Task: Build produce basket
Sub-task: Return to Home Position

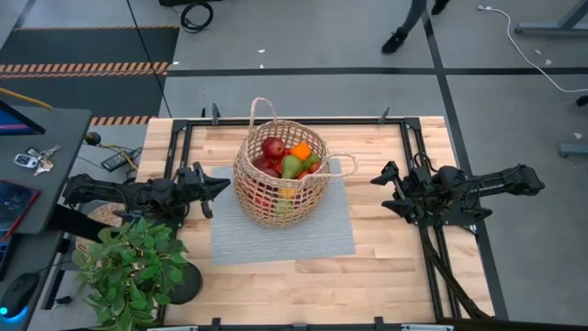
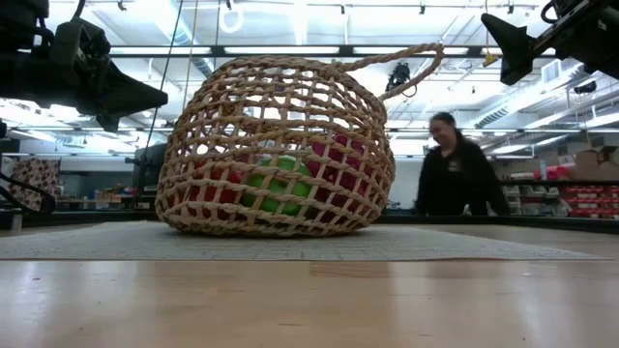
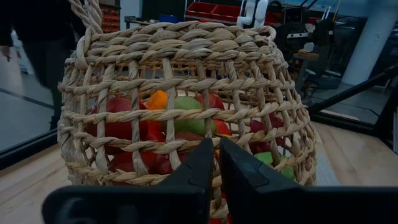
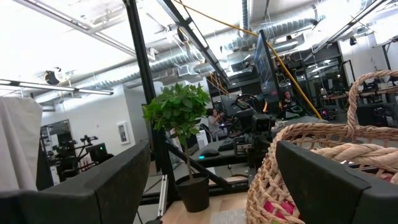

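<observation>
The round tan wicker basket (image 1: pixel 280 179) stands on its base on a grey mat (image 1: pixel 312 234) at the table's middle. The produce (image 1: pixel 289 158) lies piled inside it: a red apple (image 1: pixel 273 147), a green pear (image 1: pixel 290 165), an orange pepper (image 1: pixel 301 150) and more red pieces seen through the weave (image 3: pixel 124 130). My left gripper (image 1: pixel 223 187) is shut and empty, level, pointing at the basket's left wall from close by (image 3: pixel 217 149). My right gripper (image 1: pixel 384 188) is open and empty, to the right of the basket and raised (image 2: pixel 498 43); the basket's rim shows in its wrist view (image 4: pixel 323 149).
A green potted plant (image 1: pixel 133 267) stands at the near left corner, beside my left arm. A black frame rail (image 1: pixel 294 120) runs along the table's edges. Bare wood lies in front of the mat (image 1: pixel 303 285). A person (image 2: pixel 455 164) stands beyond the far edge.
</observation>
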You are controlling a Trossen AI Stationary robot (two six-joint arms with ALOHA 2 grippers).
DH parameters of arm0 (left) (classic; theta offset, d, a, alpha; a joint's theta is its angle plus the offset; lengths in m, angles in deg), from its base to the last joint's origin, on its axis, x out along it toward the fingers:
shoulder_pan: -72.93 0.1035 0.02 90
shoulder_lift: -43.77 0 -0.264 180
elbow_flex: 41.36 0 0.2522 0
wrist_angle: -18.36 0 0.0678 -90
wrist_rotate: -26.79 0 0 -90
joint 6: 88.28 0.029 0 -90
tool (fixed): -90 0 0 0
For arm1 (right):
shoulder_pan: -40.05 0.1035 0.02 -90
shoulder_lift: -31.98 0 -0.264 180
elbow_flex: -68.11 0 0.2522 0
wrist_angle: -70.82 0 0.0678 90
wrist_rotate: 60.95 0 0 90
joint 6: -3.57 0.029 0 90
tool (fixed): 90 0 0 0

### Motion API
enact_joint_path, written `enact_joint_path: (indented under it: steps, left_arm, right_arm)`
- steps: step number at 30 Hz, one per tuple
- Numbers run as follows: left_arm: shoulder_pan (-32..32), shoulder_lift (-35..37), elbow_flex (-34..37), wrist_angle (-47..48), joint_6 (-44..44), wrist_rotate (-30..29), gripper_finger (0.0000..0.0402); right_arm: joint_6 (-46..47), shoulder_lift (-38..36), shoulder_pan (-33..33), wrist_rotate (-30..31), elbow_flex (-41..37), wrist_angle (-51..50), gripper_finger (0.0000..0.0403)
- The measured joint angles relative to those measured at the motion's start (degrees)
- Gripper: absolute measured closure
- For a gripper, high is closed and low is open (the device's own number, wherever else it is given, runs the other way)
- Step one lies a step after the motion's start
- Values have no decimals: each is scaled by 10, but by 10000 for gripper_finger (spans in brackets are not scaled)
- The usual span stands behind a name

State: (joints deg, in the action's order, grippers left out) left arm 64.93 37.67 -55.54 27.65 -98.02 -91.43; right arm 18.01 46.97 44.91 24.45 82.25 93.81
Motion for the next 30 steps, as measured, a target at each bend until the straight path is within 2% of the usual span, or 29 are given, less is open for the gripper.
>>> enact_joint_path:
  steps: [30]
  left_arm:
    - [0,0,0,0,0,0,366]
  right_arm:
    - [0,0,0,0,0,0,52]
